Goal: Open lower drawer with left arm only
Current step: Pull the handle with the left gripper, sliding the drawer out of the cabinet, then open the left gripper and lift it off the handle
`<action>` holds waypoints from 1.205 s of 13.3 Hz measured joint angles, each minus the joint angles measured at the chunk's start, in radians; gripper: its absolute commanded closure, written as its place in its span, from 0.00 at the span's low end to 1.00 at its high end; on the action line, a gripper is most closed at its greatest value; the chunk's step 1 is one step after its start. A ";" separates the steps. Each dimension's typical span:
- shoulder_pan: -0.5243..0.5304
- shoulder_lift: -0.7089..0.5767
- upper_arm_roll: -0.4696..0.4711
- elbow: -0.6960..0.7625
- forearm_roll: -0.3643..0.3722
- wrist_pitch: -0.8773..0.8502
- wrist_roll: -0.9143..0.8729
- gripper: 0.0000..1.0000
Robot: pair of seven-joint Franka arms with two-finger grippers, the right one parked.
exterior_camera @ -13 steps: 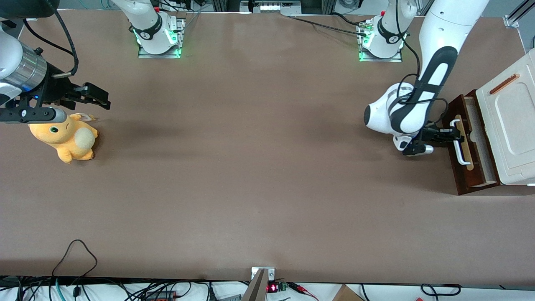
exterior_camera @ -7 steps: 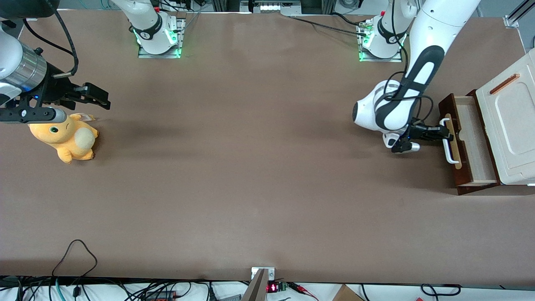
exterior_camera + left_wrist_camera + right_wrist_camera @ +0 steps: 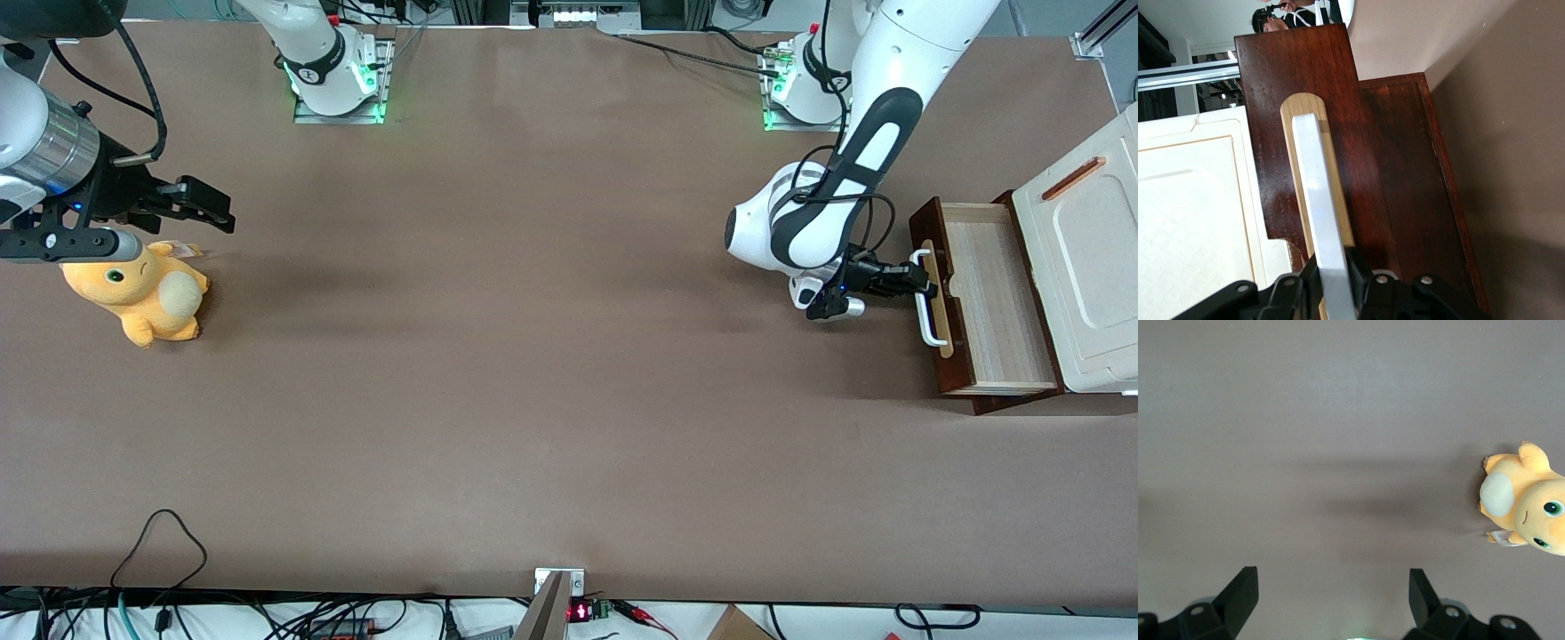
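The lower drawer [image 3: 991,302] is a dark reddish-brown wooden box with a pale slatted floor, pulled well out from under the cream-white cabinet [image 3: 1089,267] at the working arm's end of the table. Its white loop handle [image 3: 925,298] sits on a pale wood strip on the drawer front. My left arm [image 3: 831,200] reaches to the drawer front, and its gripper [image 3: 911,277] is shut on that handle. In the left wrist view the black fingers [image 3: 1368,277] clamp the white handle bar [image 3: 1318,200] against the dark drawer front [image 3: 1311,100].
A cream-white panel with a slim orange-brown handle [image 3: 1071,178] tops the cabinet. An orange plush toy [image 3: 138,293] lies on the brown table toward the parked arm's end. Cables [image 3: 160,542] trail over the table edge nearest the front camera.
My left arm has drawn back from the cabinet toward the parked arm's end with the handle in its grip, and the drawer has slid farther out, showing more of its slatted floor.
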 measured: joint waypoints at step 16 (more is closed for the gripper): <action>-0.007 -0.135 -0.023 0.189 -0.429 0.172 0.105 0.00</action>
